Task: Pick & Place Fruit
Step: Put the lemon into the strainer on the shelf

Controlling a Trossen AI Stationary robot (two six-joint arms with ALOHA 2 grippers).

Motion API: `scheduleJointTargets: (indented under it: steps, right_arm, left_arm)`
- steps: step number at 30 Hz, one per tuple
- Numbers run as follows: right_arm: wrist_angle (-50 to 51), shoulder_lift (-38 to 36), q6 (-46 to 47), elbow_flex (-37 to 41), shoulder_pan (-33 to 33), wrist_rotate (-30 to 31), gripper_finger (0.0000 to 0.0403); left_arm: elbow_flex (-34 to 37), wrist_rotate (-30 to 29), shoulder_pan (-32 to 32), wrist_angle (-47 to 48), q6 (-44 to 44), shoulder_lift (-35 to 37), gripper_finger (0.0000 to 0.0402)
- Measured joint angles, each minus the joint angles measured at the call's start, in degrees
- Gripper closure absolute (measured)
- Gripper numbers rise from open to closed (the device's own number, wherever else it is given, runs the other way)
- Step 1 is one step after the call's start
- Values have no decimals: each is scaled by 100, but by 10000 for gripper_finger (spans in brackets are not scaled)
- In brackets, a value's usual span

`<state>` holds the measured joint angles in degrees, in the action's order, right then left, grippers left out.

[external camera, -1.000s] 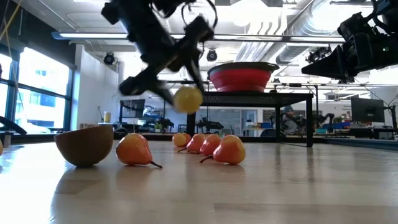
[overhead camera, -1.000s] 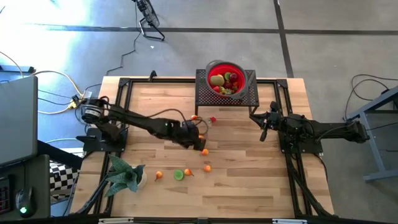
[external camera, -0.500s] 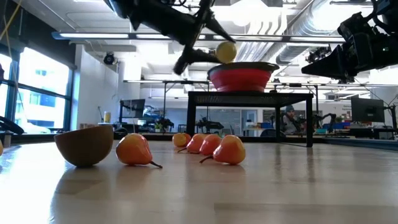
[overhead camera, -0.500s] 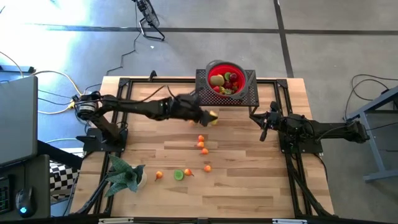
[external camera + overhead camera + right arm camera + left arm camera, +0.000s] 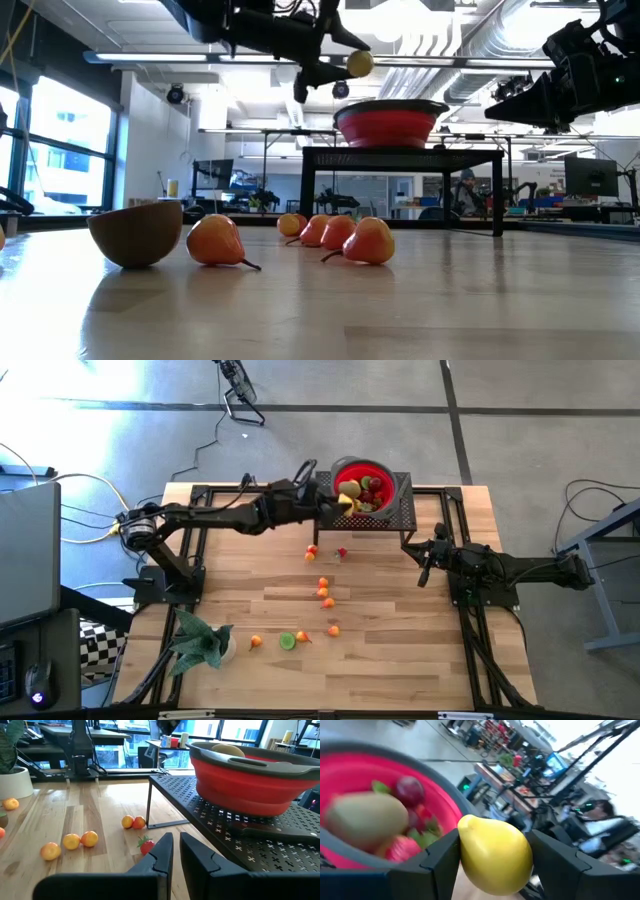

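Observation:
My left gripper reaches level across the table's far side and is shut on a yellow lemon, held at the near left rim of the red bowl and higher than it. The bowl holds several fruits and stands on a black perforated stand. Small orange-red pears, a half kiwi and a strawberry lie on the wooden table. My right gripper waits shut near the table's right edge, right of the stand, touching nothing. My left gripper pinches the lemon's two opposite sides between its two fingers, at their free ends. The fingers come level from the table's left. The lemon is lifted clear, above the level of the bowl's rim.
A potted green plant stands at the near left corner. In the low view a brown half fruit and several orange fruits lie in front. The stand's legs reach the table at the far middle.
My left gripper has risen from the middle of the table and swung toward the far edge and the bowl, tipping from pointing down to level and rolling. The lemon has gone with it, from just above the table to the bowl's rim.

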<state>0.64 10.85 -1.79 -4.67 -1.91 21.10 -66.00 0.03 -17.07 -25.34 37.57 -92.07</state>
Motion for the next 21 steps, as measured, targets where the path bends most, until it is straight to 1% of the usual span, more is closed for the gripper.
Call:
scheduleJointTargets:
  steps: [4,8,11,17,21]
  right_arm:
    - [-2,0,-1,0,0,0,377]
    - [-4,0,-7,0,0,4,377]
    - [-4,0,-44,0,0,29,377]
    - [0,0,-126,0,0,27,377]
    - [-1,0,-129,0,2,21,377]
  left_arm:
    - [-643,-224,-109,831,-514,-28,185]
    - [-1489,-780,-184,2008,-1168,-240,185]
    - [-2154,-890,-324,2568,-1381,-477,185]
    - [-3045,-866,-525,2704,-1722,-1185,185]
    - [-3388,-812,-575,2682,-1826,-1551,185]
